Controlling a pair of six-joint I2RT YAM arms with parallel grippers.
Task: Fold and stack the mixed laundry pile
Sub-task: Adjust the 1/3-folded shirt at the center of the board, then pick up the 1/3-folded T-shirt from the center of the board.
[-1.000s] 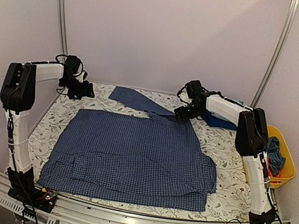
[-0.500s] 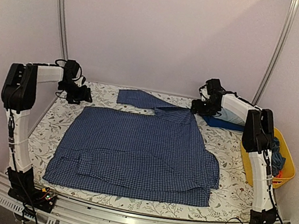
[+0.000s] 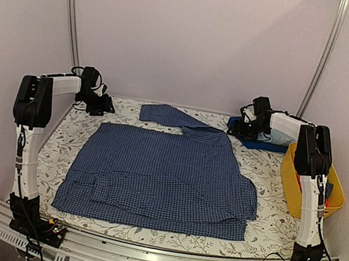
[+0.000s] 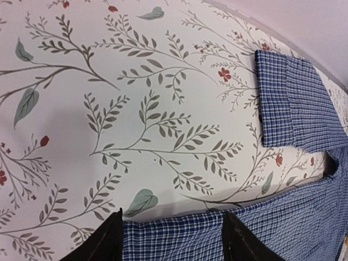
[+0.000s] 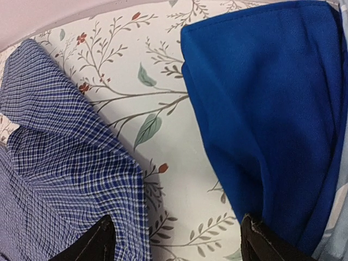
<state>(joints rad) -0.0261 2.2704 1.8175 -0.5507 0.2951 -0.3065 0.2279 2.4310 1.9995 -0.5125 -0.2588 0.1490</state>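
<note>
The blue small-check shirt (image 3: 160, 175) lies spread flat on the floral table cover, with one sleeve (image 3: 164, 113) stretched toward the back. My left gripper (image 3: 102, 104) hovers at the back left, open; in the left wrist view (image 4: 171, 242) the shirt's edge (image 4: 174, 239) lies between its wide-apart fingers (image 4: 100, 244), and the sleeve cuff (image 4: 288, 103) lies beyond. My right gripper (image 3: 241, 130) is open at the back right; in the right wrist view (image 5: 176, 239) it stands over bare cover between the shirt (image 5: 54, 163) and a folded bright blue cloth (image 5: 272, 109). The navy trousers are not in view.
The folded blue cloth (image 3: 256, 142) lies at the back right corner. A yellow basket (image 3: 294, 184) stands off the table's right edge, with a bit of red-orange and blue cloth (image 3: 328, 196) showing behind the right arm. Pale walls close in at the back and sides.
My right gripper has left the shirt's far right corner and moved right and back to the blue cloth. The shirt shifted slightly right. My left gripper has drifted a little to the right.
</note>
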